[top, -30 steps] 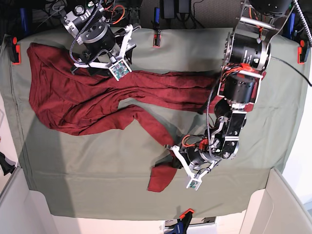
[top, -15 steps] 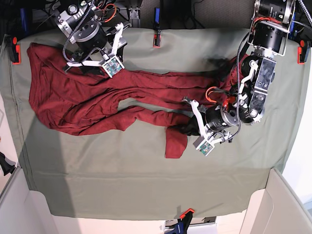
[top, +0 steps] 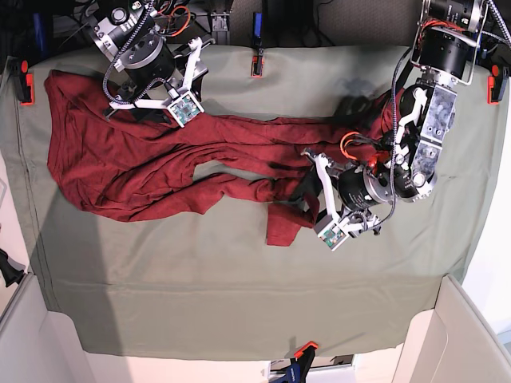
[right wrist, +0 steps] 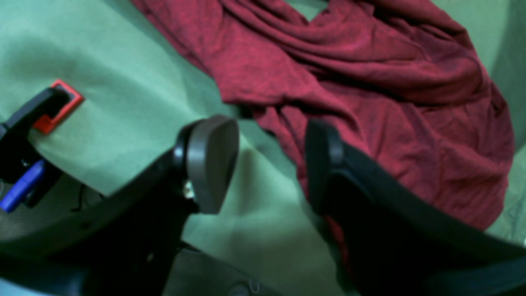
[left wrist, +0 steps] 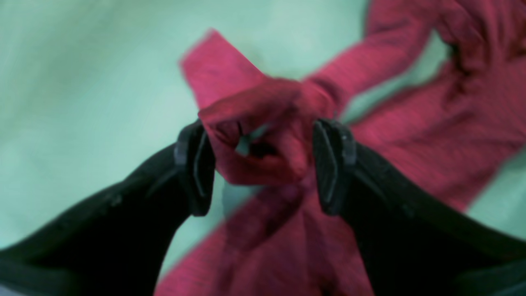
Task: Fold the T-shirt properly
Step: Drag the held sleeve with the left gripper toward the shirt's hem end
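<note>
My left gripper (top: 313, 203) stands with its jaws spread wide, and a bunched sleeve end (left wrist: 263, 135) of the T-shirt (top: 136, 159) sits loose between them; the wrist view is blurred, but the cloth reaches neither pad, so I judge it released, not grasped. My right gripper (right wrist: 271, 164) is also spread open and holds nothing, hovering at the garment's edge near the far left corner of the counter (top: 200, 295), beside a red clamp (right wrist: 57, 105).

The T-shirt lies crumpled across the far half of the counter on the sage-green cloth, its body heaped toward the left edge and two long sleeves trailing toward the right, one ending in a folded-over cuff (top: 281, 227) near the middle.

By my reckoning the fold has barely begun: nothing is flat, no neat fold shows. Spreading the body, straightening both sleeves and all the folds are left.
</note>
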